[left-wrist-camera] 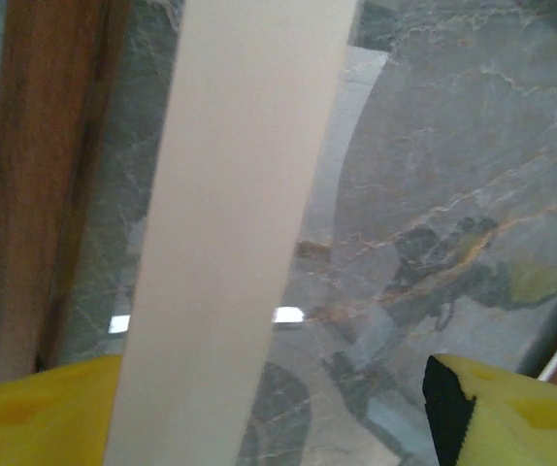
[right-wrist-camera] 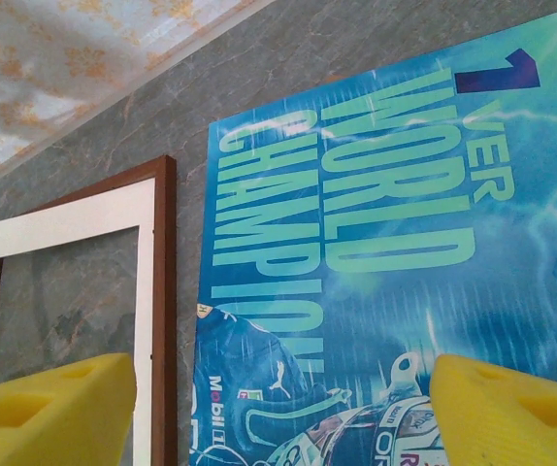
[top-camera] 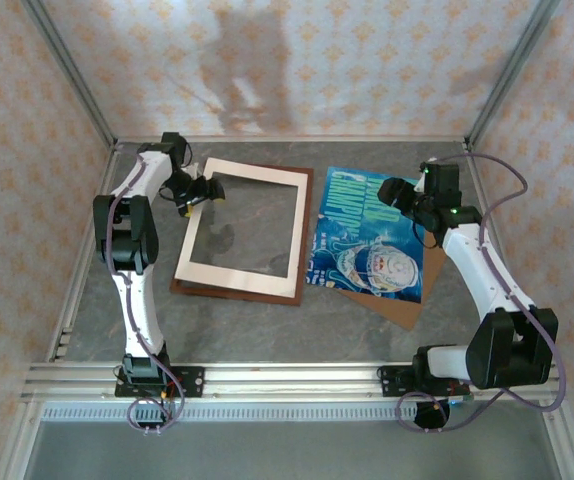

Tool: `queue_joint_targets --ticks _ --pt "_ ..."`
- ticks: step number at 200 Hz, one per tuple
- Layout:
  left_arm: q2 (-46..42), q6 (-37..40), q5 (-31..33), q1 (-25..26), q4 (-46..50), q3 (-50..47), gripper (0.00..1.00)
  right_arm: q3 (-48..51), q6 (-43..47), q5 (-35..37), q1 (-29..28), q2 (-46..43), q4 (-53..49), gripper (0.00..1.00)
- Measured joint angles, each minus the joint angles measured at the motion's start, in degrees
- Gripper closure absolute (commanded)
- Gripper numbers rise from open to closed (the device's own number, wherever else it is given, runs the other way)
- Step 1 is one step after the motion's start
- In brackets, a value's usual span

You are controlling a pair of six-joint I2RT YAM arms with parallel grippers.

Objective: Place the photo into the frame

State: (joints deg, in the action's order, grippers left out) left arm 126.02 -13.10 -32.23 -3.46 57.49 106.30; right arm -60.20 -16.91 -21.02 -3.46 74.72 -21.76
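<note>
The frame of reddish-brown wood lies left of centre with a cream mat resting on it. The blue photo lies face up to its right, on a brown backing board. My left gripper is at the mat's far left corner. In the left wrist view the left gripper is open, the mat's strip passes between the fingers, and the frame's wood is alongside. My right gripper hovers over the photo's far edge. In the right wrist view this gripper is open above the photo with nothing held.
The marbled grey tabletop is walled by patterned panels at the back and both sides. An aluminium rail runs along the near edge by the arm bases. In the right wrist view the frame's side lies just left of the photo.
</note>
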Motion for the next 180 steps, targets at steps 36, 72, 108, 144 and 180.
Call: queue_joint_targets --ticks 36,72,108,144,180 --pt "-0.1 0.2 4.3 0.0 0.4 1.5 0.11 0.0 0.0 0.0 -0.2 0.1 0.0 0.20" --pt "-2.8 0.0 10.4 0.2 0.2 0.6 0.13 0.0 0.0 0.3 -0.2 1.2 -0.1 0.18" --pt "-13.8 -3.2 15.4 6.0 -4.2 -6.5 0.14 -0.1 0.0 4.6 -0.2 4.0 -1.0 0.12" --pt "-20.2 -7.9 16.8 22.9 -13.0 -10.4 0.15 -2.8 1.2 12.8 0.1 11.6 -3.7 0.06" --pt "-14.8 -10.5 17.2 36.2 -19.6 -9.3 0.16 -7.6 2.2 15.1 4.2 20.9 -6.0 0.06"
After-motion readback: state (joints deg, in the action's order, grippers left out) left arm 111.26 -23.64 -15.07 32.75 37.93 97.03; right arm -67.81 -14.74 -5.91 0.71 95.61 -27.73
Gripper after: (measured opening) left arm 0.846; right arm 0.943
